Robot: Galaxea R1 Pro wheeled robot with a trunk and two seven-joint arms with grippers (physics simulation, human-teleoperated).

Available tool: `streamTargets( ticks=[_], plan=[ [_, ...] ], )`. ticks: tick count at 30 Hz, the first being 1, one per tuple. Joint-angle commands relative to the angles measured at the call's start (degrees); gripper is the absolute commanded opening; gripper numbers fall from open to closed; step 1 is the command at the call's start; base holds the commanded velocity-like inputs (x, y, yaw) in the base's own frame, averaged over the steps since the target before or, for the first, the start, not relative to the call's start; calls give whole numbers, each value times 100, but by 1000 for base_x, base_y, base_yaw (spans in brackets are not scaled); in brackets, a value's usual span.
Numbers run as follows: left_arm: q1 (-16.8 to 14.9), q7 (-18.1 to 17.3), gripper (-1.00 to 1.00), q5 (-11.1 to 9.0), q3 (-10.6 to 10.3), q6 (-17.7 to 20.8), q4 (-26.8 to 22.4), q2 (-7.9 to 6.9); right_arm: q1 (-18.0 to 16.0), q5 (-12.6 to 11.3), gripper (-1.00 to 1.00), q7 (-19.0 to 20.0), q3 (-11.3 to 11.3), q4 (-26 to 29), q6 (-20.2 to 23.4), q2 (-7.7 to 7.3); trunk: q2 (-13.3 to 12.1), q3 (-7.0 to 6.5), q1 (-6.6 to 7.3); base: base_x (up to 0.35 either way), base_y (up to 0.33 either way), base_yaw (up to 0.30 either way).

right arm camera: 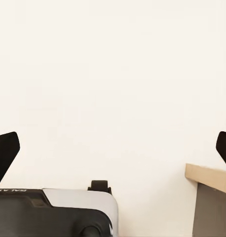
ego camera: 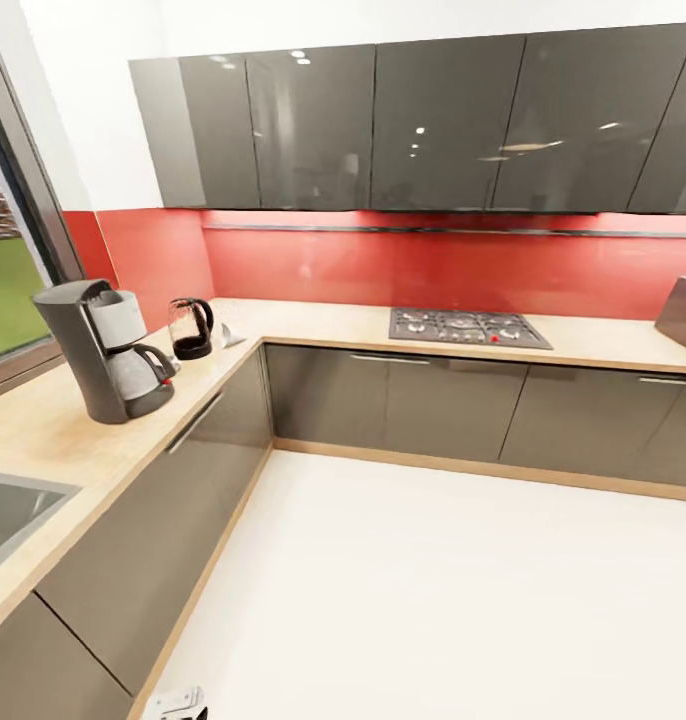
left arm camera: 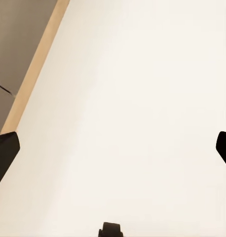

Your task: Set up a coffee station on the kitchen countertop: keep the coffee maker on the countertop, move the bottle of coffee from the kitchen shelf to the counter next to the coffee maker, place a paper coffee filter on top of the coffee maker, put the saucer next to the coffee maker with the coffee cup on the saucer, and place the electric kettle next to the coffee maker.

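Observation:
On the wooden countertop (ego camera: 53,430) at the left stands the dark grey coffee maker (ego camera: 103,350) with its carafe. Beyond it, toward the corner, sits the electric kettle (ego camera: 191,328), dark with a clear body. A small pale object (ego camera: 229,335) lies right beside the kettle; I cannot tell what it is. My left gripper (left arm camera: 113,148) hangs open over pale floor, black fingertips (left arm camera: 4,153) wide apart. My right gripper (right arm camera: 113,148) is open too, nothing between its fingertips (right arm camera: 224,148). Bottle, cup and saucer are out of view.
An L-shaped run of grey base cabinets (ego camera: 403,400) lines the left and back walls, with a gas hob (ego camera: 468,327) at the back and a sink (ego camera: 13,510) near left. Grey wall cabinets (ego camera: 423,120) hang above. My base (right arm camera: 54,212) stands on open pale floor (ego camera: 433,600).

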State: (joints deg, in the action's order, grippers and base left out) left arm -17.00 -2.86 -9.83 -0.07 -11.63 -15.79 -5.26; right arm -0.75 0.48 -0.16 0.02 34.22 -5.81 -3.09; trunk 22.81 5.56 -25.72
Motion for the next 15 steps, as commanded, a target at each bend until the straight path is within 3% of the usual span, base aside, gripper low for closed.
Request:
streamTargets(
  ticks=[1,10,15],
  plan=[
    [-5,-30,100,-54,-1,-15,6,-1,-4,5,100,-3,0,-3,-17,0,11,12,-6,333,-135,28],
    [-5,-30,100,-54,-10,-15,6,-1,-4,5,100,-10,-2,-3,-17,1,11,12,-6,333,-134,185],
    [-5,-30,100,-54,-7,-20,39,-1,-4,5,100,-10,-2,-3,-17,1,11,12,-6,333,-129,39]
  ],
)
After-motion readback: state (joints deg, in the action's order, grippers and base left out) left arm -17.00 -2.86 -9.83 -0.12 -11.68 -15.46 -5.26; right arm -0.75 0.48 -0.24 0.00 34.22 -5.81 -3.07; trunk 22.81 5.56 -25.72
